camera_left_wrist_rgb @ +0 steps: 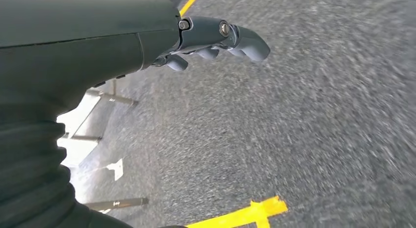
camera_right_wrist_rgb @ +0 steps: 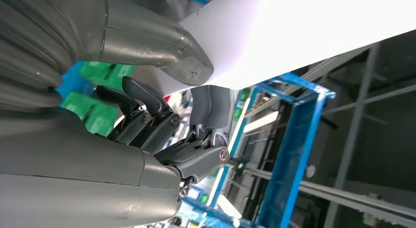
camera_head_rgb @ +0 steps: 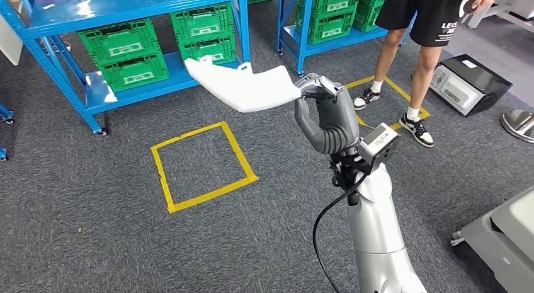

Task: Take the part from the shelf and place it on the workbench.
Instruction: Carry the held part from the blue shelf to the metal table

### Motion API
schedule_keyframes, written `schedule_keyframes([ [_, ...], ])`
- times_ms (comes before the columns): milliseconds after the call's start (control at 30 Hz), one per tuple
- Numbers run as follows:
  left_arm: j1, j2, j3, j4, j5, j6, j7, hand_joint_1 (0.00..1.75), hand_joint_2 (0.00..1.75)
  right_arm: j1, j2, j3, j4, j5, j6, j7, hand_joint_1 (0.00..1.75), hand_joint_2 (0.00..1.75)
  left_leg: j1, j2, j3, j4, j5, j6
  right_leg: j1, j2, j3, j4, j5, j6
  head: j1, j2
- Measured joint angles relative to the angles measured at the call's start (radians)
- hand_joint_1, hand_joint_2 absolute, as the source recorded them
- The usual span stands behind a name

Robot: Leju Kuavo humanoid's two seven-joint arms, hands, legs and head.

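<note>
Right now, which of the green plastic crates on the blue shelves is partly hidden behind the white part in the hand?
The lower right green crate on the near blue shelf. The white plastic part, held by the right hand, overlaps its bottom edge; the other crates are clear of it.

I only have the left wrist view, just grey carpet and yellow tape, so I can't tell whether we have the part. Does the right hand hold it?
Observer: Yes. The right hand holds the flat white plastic part by one end, raised over the carpet.
Operator: How is it gripped?
Observer: In the right wrist view the thick grey thumb presses one face of the part and a dark finger backs the other.
Operator: Where's the shelf now?
Observer: The blue metal shelf with green plastic crates stands beyond the part, across a yellow tape square on the floor.
Operator: Anyone nearby?
Observer: A person in black shorts stands to the right of the shelves.
</note>
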Motion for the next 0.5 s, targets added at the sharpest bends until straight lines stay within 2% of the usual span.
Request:
schedule_keyframes([
  [67,-0.007,-0.005,0.000,0.000,-0.010,-0.006,-0.006,0.00,1.75,-0.003,-0.005,0.002,0.000,0.001,-0.002,0.001,1.75,1.75,-0.002,0.017,-0.010,0.012,0.000,-0.007,0.002,-0.033,0.102,-0.147,0.034,-0.006,0.000,0.000],
  [100,-0.011,-0.006,-0.001,0.000,-0.017,-0.008,-0.006,0.00,1.75,-0.006,-0.006,0.004,-0.001,0.001,-0.003,0.000,1.75,1.75,-0.003,0.025,-0.013,0.016,0.000,-0.012,0.005,-0.044,0.133,-0.199,0.042,-0.013,0.000,0.000],
  [133,-0.015,-0.007,-0.001,0.000,-0.022,-0.010,-0.006,0.00,1.75,-0.007,-0.008,0.006,-0.001,0.001,-0.004,0.000,1.75,1.75,-0.006,0.032,-0.015,0.019,0.000,-0.018,0.007,-0.050,0.146,-0.226,0.044,-0.022,0.000,0.000],
  [200,-0.022,-0.008,-0.002,0.000,-0.027,-0.010,-0.005,0.00,1.75,-0.008,-0.012,0.008,-0.002,0.001,-0.006,0.000,1.75,1.75,-0.007,0.046,-0.015,0.017,0.003,-0.031,0.011,-0.035,0.139,-0.231,0.048,-0.040,-0.001,0.000],
  [233,-0.025,-0.009,-0.002,0.000,-0.027,-0.010,-0.005,0.00,1.75,-0.008,-0.014,0.008,-0.002,0.000,-0.007,0.000,1.75,1.75,-0.005,0.044,-0.016,0.019,0.001,-0.037,0.010,-0.027,0.137,-0.233,0.053,-0.047,-0.001,0.000],
  [267,-0.027,-0.011,-0.002,0.000,-0.025,-0.010,-0.007,0.00,1.75,-0.009,-0.015,0.008,-0.002,0.000,-0.009,0.000,1.75,1.75,-0.003,0.028,-0.022,0.031,-0.009,-0.043,0.008,-0.019,0.135,-0.236,0.058,-0.054,-0.001,0.000],
  [300,-0.029,-0.011,-0.002,0.000,-0.022,-0.009,-0.009,0.00,1.75,-0.010,-0.016,0.009,-0.002,-0.001,-0.011,0.000,1.75,1.75,-0.002,0.004,-0.036,0.063,-0.031,-0.047,0.006,-0.011,0.133,-0.239,0.063,-0.061,-0.002,0.000],
  [367,-0.031,-0.012,-0.002,0.000,-0.015,-0.007,-0.011,0.00,1.75,-0.012,-0.017,0.013,-0.002,-0.002,-0.015,0.000,1.75,1.75,0.000,-0.043,-0.087,0.183,-0.100,-0.051,0.005,0.006,0.126,-0.241,0.070,-0.070,-0.002,0.000],
  [400,-0.031,-0.012,-0.002,0.000,-0.012,-0.007,-0.009,0.00,1.75,-0.011,-0.017,0.015,-0.002,-0.003,-0.015,0.000,1.75,1.75,-0.001,-0.051,-0.116,0.249,-0.128,-0.051,0.006,0.016,0.122,-0.240,0.073,-0.071,-0.002,0.000],
  [433,-0.031,-0.012,-0.002,0.000,-0.010,-0.007,-0.006,0.00,1.75,-0.011,-0.018,0.016,-0.002,-0.004,-0.015,0.000,1.75,1.75,-0.001,-0.054,-0.135,0.293,-0.140,-0.049,0.008,0.027,0.118,-0.239,0.076,-0.072,-0.002,0.000],
  [467,-0.031,-0.012,-0.002,0.000,-0.009,-0.006,-0.004,0.00,1.75,-0.010,-0.019,0.017,-0.001,-0.006,-0.015,0.000,1.75,1.75,-0.002,-0.055,-0.138,0.302,-0.134,-0.046,0.010,0.039,0.115,-0.238,0.078,-0.072,-0.002,0.000],
  [500,-0.031,-0.013,-0.002,0.000,-0.008,-0.006,-0.001,0.00,1.75,-0.010,-0.019,0.018,-0.001,-0.008,-0.015,0.001,1.75,1.75,-0.002,-0.059,-0.121,0.269,-0.107,-0.041,0.011,0.052,0.112,-0.236,0.081,-0.070,-0.002,0.000],
])
